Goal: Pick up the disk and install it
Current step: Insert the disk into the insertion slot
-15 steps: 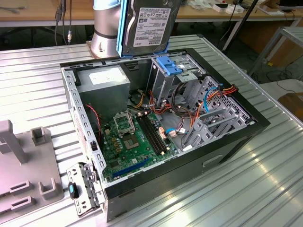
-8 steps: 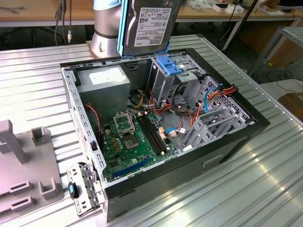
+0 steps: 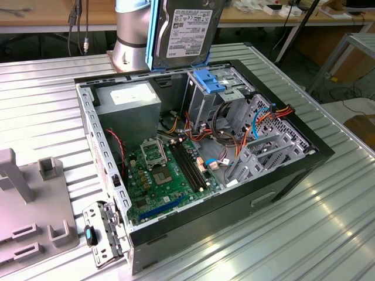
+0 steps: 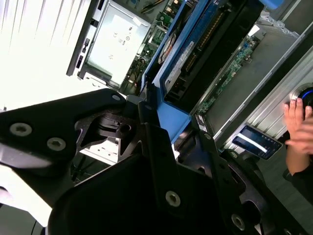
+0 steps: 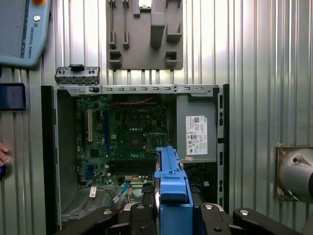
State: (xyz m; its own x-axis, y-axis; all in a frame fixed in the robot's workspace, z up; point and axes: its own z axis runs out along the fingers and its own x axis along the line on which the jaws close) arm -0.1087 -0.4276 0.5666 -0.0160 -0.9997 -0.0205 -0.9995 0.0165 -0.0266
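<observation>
Disk (image 3: 186,29), clipped in its blue frame, hangs on edge above the far side of the open computer case (image 3: 281,175) on the ribbed metal table (image 3: 328,234), near another blue carrier (image 3: 208,79) in the drive cage. In the first wrist view the gripper (image 5: 172,211) clamps the frame from both sides, with the motherboard (image 5: 122,137) beyond.

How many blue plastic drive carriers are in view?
2. One is clipped around the disk, held above the open computer case; the other carrier sits atop the drive cage inside the case. Others may be hidden behind cables.
</observation>
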